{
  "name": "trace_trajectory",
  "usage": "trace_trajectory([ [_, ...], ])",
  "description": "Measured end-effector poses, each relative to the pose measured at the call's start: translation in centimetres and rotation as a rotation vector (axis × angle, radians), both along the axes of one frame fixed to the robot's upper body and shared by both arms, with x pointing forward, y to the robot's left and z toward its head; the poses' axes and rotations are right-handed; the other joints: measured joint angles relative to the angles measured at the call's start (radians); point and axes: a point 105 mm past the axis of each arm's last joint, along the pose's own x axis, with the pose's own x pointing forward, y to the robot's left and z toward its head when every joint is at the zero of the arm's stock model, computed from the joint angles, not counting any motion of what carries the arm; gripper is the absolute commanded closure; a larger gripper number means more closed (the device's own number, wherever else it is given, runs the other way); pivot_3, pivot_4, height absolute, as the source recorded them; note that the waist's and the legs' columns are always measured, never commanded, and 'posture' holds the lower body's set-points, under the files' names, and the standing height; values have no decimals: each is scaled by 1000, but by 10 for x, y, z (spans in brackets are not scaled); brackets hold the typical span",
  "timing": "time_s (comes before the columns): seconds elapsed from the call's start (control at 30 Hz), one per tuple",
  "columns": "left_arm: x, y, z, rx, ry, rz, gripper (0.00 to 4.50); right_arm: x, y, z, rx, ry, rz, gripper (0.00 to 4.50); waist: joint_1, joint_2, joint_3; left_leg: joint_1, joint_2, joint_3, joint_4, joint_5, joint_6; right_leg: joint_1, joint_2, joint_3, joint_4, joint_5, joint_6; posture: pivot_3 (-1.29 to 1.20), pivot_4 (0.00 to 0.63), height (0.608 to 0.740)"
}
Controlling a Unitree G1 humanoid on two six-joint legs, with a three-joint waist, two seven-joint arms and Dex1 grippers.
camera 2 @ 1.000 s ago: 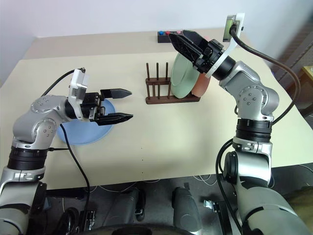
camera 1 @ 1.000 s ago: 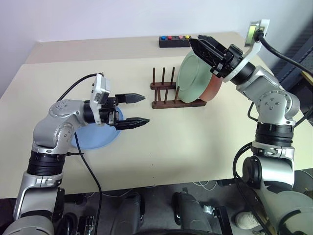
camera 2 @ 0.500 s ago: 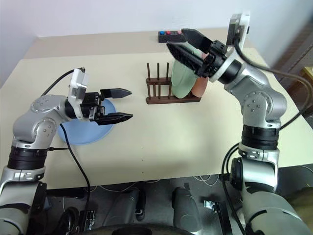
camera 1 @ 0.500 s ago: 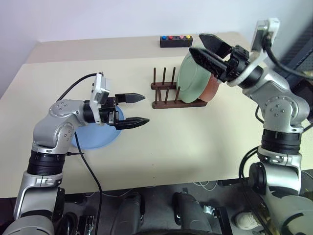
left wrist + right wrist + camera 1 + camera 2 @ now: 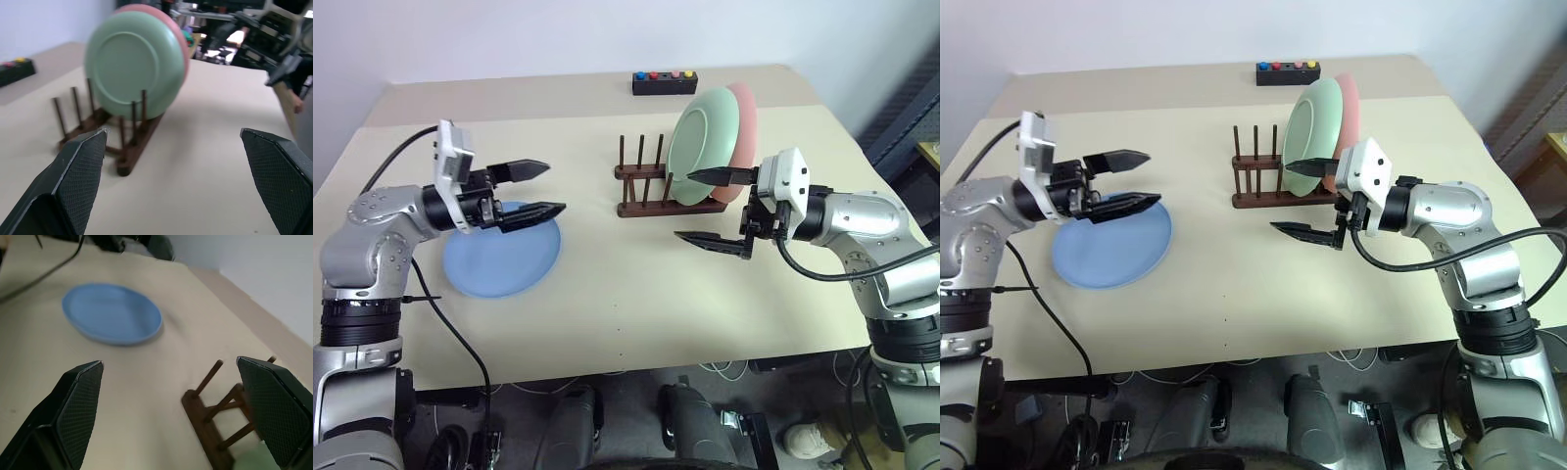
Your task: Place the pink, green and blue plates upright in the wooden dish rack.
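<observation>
Two of three plates are standing upright in the rack (image 5: 651, 184): the green plate (image 5: 702, 147) in front, the pink plate (image 5: 744, 137) just behind it at its 2 o'clock side. The blue plate (image 5: 502, 257) is lying flat on the table (image 5: 636, 304), well apart from the rack at its 8 o'clock. The left gripper (image 5: 530, 189) is hovering open and empty over the blue plate's 12 o'clock rim. The right gripper (image 5: 713, 208) is hanging open and empty just beside the rack's 4 o'clock end.
</observation>
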Motion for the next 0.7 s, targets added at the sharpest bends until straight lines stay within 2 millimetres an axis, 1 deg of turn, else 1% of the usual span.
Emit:
trace_trajectory([
  [0.07,6,14,2,3,11,72,0,-1,2,-2,-46,-43,9,49,-1,0,0,0,0,0,0,0,0,0,0,0,0,0,0,0,150,740],
  [0.2,13,37,2,21,30,192,0,-1,3,-2,-61,-89,17,49,-2,0,0,0,0,0,0,0,0,0,0,0,0,0,0,0,150,740],
  [0.33,16,61,-5,82,73,296,0,1,7,-8,-79,-105,23,49,-3,0,0,0,0,0,0,0,0,0,0,0,0,0,0,0,150,740],
  [0.43,16,80,-14,124,121,386,0,3,8,-9,-82,-111,23,49,-2,0,0,0,0,0,0,0,0,0,0,0,0,0,0,0,150,740],
  [0.57,10,98,-34,165,224,473,0,5,11,-2,-87,-169,30,49,-2,0,0,0,0,0,0,0,0,0,0,0,0,0,0,0,150,740],
  [0.63,5,110,-44,184,285,529,0,7,9,-4,-94,-181,18,49,-2,-1,0,0,0,0,0,0,0,-1,0,0,0,0,0,0,150,740],
  [0.7,3,118,-49,202,328,582,0,8,8,-7,-113,-192,17,49,0,-1,1,0,0,0,0,0,0,-1,0,0,0,0,0,0,150,740],
])
